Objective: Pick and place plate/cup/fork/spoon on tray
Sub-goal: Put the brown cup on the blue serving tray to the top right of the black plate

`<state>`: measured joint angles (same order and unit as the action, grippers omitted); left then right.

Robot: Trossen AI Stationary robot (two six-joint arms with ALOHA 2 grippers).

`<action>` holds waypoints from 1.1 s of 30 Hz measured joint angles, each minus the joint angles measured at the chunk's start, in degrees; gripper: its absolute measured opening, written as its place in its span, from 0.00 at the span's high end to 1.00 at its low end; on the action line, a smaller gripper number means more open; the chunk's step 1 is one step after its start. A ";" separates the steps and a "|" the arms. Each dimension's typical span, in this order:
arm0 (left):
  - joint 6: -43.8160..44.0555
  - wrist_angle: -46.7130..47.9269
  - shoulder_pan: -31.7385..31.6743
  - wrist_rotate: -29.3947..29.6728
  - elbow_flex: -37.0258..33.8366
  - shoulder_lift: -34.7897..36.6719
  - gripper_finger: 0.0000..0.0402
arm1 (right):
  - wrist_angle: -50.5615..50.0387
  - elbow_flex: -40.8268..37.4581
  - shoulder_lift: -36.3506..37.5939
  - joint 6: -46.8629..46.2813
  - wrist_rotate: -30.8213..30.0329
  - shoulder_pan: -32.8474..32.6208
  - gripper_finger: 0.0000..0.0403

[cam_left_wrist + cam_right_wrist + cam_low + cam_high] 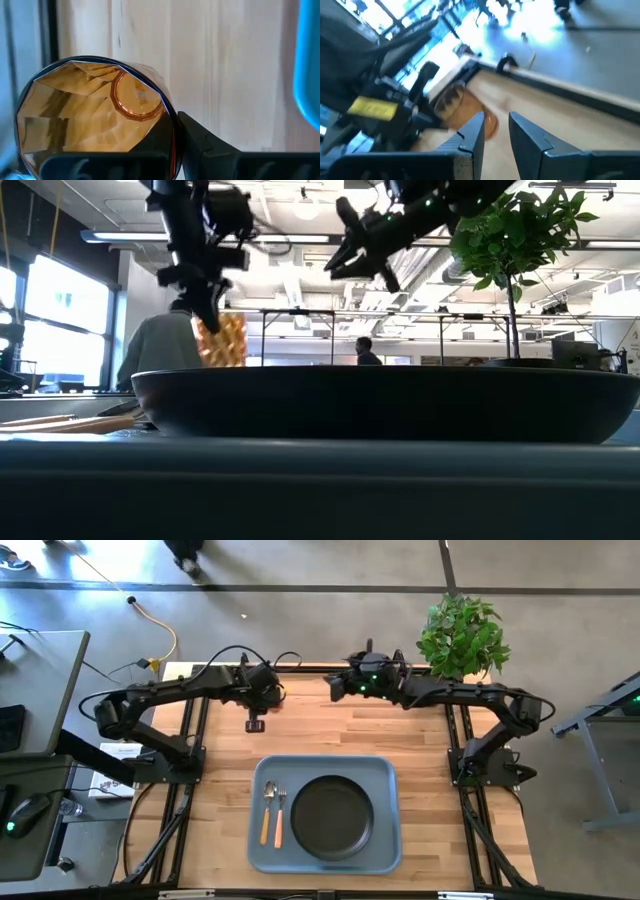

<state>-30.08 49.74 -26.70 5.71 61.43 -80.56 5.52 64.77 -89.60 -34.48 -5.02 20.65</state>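
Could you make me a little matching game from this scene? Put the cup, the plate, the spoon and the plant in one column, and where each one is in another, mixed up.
Things:
1. cup
2. plate
3. spoon
4. plant

Places:
A. at the table's far right corner
B. on the tray, filling its right part
C. gripped by the left gripper, above the table
D. on the tray's left side, beside the fork

Pairs: 1-C, 2-B, 3-D, 4-A

The faceted translucent amber cup (95, 112) sits clamped against a dark finger (210, 145) above the pale wooden table (225, 65).
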 joint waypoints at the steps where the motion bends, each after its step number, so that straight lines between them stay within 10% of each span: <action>1: -0.59 -0.15 0.78 0.04 0.86 0.05 0.99 | 0.04 0.00 0.74 0.29 -0.85 0.05 0.80; 33: -16.62 -6.42 14.00 -3.59 12.83 -7.36 0.98 | -2.38 0.04 6.95 1.44 -5.74 0.48 0.80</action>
<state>-46.70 43.32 -12.70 2.13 74.26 -87.92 3.13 64.82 -82.65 -33.03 -10.76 21.12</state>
